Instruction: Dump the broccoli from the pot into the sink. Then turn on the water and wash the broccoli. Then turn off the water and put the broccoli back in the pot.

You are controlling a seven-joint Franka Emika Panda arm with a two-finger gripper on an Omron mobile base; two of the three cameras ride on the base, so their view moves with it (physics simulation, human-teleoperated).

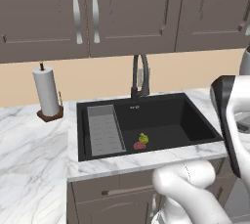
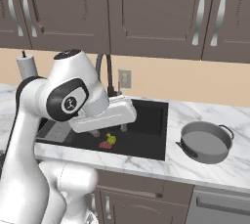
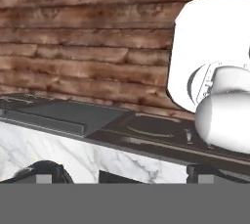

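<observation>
The broccoli (image 1: 143,138) (image 2: 111,140), a small yellow-green floret, lies on the floor of the black sink (image 1: 195,120) (image 2: 151,120), right beside a small reddish object (image 1: 139,145) (image 2: 104,145). The grey pot (image 2: 205,142) stands upright on the marble counter to the right of the sink, nothing visible inside it. My gripper (image 2: 110,130) hangs well away from the broccoli. Its jaws stand wide open with nothing between them. The dark arched faucet (image 1: 140,76) (image 2: 105,74) rises behind the basin; no water runs from it.
A grey ribbed tray insert (image 1: 104,130) fills the sink's left part. A paper towel roll (image 1: 47,92) stands on the counter to the left. Wall cabinets (image 1: 122,12) hang above. My white arm (image 2: 63,96) blocks much of the sink's left side in the right base view.
</observation>
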